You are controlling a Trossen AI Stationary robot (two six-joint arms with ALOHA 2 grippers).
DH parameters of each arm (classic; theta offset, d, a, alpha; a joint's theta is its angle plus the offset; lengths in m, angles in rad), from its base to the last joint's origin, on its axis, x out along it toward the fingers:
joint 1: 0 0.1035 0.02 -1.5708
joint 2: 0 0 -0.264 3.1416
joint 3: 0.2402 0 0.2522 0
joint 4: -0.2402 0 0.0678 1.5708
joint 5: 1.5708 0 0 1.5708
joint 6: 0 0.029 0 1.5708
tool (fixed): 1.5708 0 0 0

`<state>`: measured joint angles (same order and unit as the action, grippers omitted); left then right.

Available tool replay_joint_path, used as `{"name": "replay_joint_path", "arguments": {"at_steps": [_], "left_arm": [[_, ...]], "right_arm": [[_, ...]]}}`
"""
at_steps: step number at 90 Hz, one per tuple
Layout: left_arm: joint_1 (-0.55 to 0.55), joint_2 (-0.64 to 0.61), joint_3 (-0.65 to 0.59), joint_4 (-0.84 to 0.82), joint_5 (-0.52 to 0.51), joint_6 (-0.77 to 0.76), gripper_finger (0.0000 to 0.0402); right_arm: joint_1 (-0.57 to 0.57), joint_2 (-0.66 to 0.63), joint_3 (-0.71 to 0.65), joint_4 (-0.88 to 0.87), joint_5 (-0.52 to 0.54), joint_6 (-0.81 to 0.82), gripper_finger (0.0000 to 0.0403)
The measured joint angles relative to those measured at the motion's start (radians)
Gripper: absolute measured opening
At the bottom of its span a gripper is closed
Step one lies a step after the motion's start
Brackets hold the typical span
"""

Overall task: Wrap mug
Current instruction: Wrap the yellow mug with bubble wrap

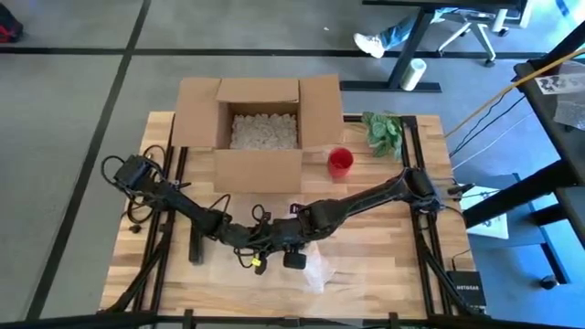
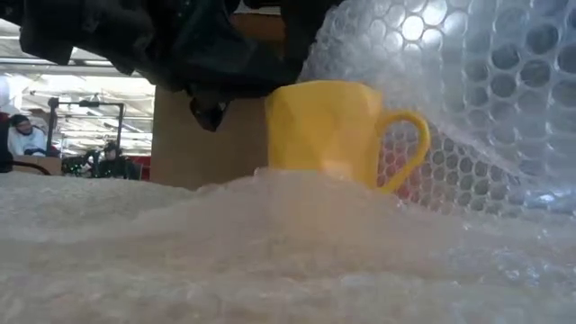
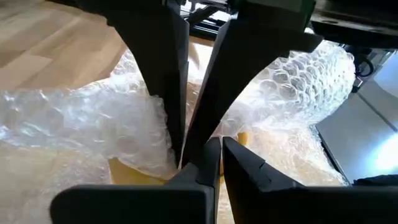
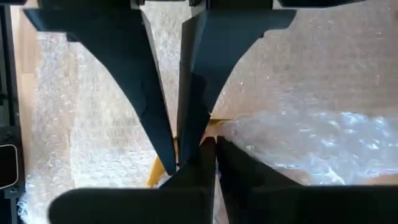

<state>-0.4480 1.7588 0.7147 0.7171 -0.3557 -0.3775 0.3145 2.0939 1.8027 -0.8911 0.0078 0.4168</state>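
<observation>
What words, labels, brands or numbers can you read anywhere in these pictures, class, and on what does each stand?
No text can be read for certain.
Small black box by the table's right edge: pale lettering, too small to read.
White sheet on the dark desk at far right: dark print, too blurred to read.
Yellow ceramic mug, clear bubble wrap, brown cardboard box: no writing shows.

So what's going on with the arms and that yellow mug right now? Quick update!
Both grippers, left and right, pinched shut on bubble wrap. Yellow mug upright on the wrap, partly covered. Cardboard box and red cup behind, well clear.
</observation>
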Motion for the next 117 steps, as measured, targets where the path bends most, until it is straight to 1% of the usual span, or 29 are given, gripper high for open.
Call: {"name": "replay_joint_path", "arguments": {"at_steps": [12, 33, 53, 80, 86, 96, 110, 117], "left_arm": [[0.004, 0.0, 0.0, -0.004, 0.001, 0.0, 0.0], [0.008, 0.0, 0.0, -0.008, 0.0, -0.001, 0.0], [0.01, 0.0, 0.0, -0.01, 0.0, -0.001, 0.0], [0.011, 0.001, 0.0, -0.01, -0.001, -0.001, 0.0], [0.011, 0.001, 0.0, -0.01, -0.001, -0.001, 0.0], [0.011, 0.001, -0.001, -0.01, -0.001, -0.006, 0.0], [0.011, 0.001, -0.001, -0.01, -0.001, -0.008, 0.0], [0.011, 0.001, -0.001, -0.01, -0.001, -0.008, 0.0]], "right_arm": [[0.0, -0.001, 0.0, -0.003, -0.006, 0.005, 0.0], [0.0, -0.04, 0.0, -0.045, -0.027, 0.028, 0.0], [0.016, -0.08, 0.0, -0.062, -0.006, 0.039, 0.0], [0.077, -0.143, 0.0, -0.064, 0.025, 0.07, 0.0], [0.088, -0.144, 0.0, -0.043, -0.009, 0.075, 0.0], [0.104, -0.144, 0.0, -0.074, -0.086, 0.118, 0.0], [0.158, -0.146, -0.001, -0.11, -0.09, 0.161, 0.0], [0.191, -0.151, -0.001, -0.104, -0.114, 0.185, 0.0]]}}
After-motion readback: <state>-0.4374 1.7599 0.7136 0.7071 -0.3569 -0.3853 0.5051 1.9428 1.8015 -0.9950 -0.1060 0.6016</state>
